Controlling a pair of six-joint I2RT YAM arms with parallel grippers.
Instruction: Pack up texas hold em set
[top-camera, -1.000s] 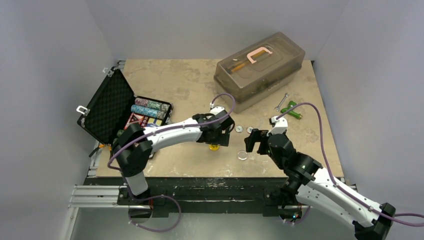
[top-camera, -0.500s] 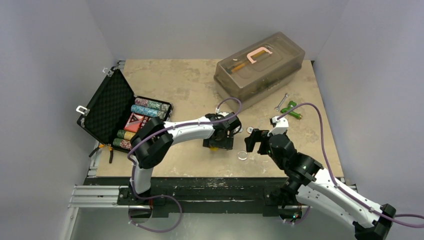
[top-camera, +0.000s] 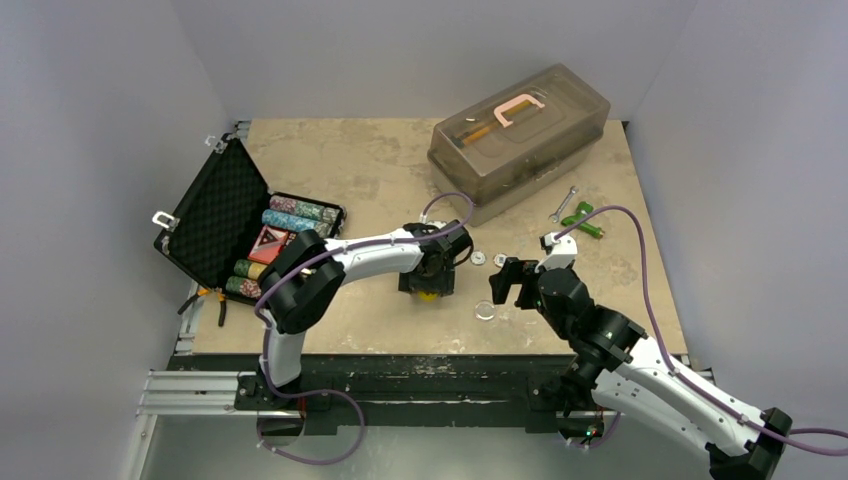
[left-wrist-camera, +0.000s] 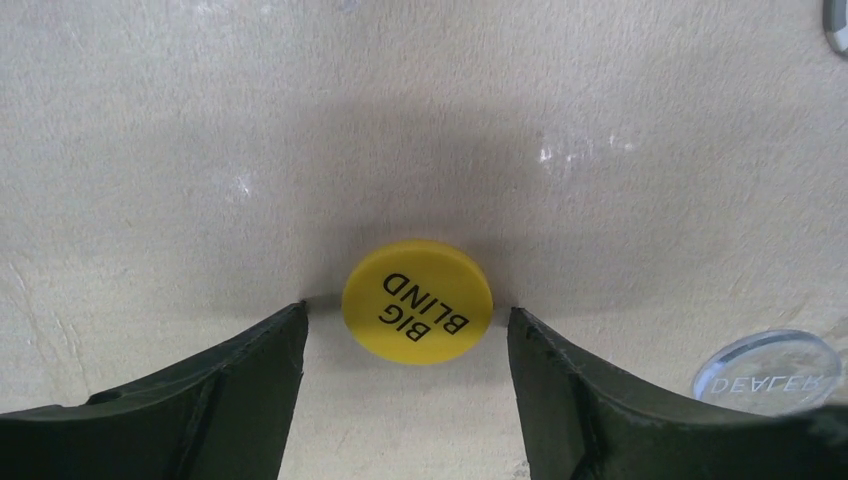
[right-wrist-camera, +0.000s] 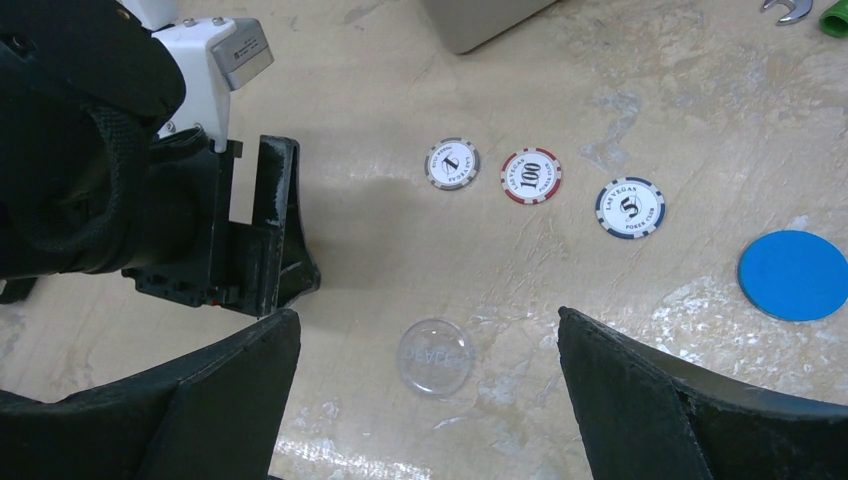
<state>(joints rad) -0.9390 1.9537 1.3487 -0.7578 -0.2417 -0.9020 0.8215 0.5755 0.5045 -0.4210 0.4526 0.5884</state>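
Beige counter (top-camera: 350, 170): yellow disc (left-wrist-camera: 417, 300) lies flat between the left end effector's (left-wrist-camera: 406, 314) parted jaws, untouched. Right end effector (right-wrist-camera: 425, 318) gapes wide, farther off.

Matt yellow plastic disc (left-wrist-camera: 417, 300) on rough stone-look tabletop (left-wrist-camera: 200, 150); glossy clear button (left-wrist-camera: 768, 372)

Top view: yellow disc (top-camera: 428, 296) mostly hidden under left gripper (top-camera: 427, 287); loose chips (top-camera: 479, 258) too small to read
Left wrist: dealer button (left-wrist-camera: 768, 372) lower edge behind one of the fingers (left-wrist-camera: 650, 420); grey-rimmed chip (left-wrist-camera: 838, 20) cut off at corner
Right wrist: wrench (right-wrist-camera: 793, 8) cropped by top edge
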